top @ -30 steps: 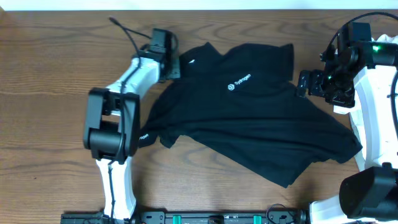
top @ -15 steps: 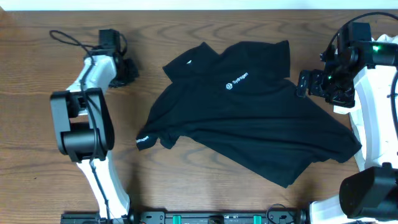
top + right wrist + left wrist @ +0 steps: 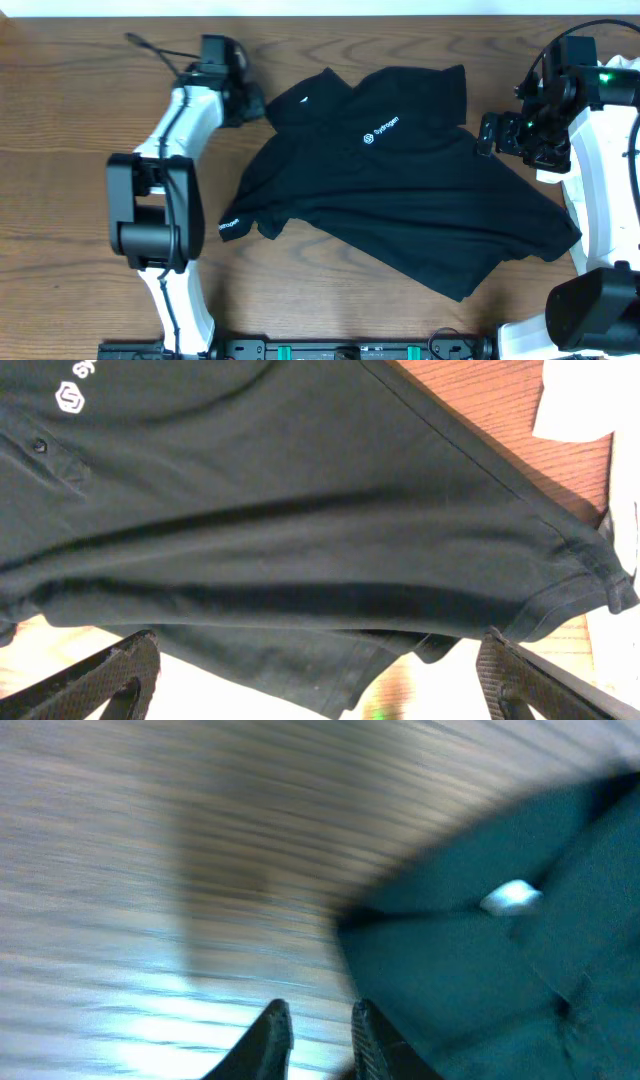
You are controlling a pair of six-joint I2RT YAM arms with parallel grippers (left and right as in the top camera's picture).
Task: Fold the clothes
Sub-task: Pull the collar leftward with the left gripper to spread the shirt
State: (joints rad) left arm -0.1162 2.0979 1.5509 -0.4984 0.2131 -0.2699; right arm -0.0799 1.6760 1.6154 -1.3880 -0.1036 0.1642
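Shirt (image 3: 400,200) chest logo (image 3: 385,131), perhaps "Syntegon"

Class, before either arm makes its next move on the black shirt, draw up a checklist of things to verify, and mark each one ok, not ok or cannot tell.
1. Black shirt lying flat and square: not ok; it sits skewed and creased on the table.
2. Left gripper empty: ok; bare wood shows in the narrow gap between its fingers.
3. Left gripper lined up on the shirt's edge: cannot tell; its wrist view is blurred.
4. Right gripper open: ok; jaws stand wide over the fabric.
5. Right gripper touching the cloth: cannot tell.
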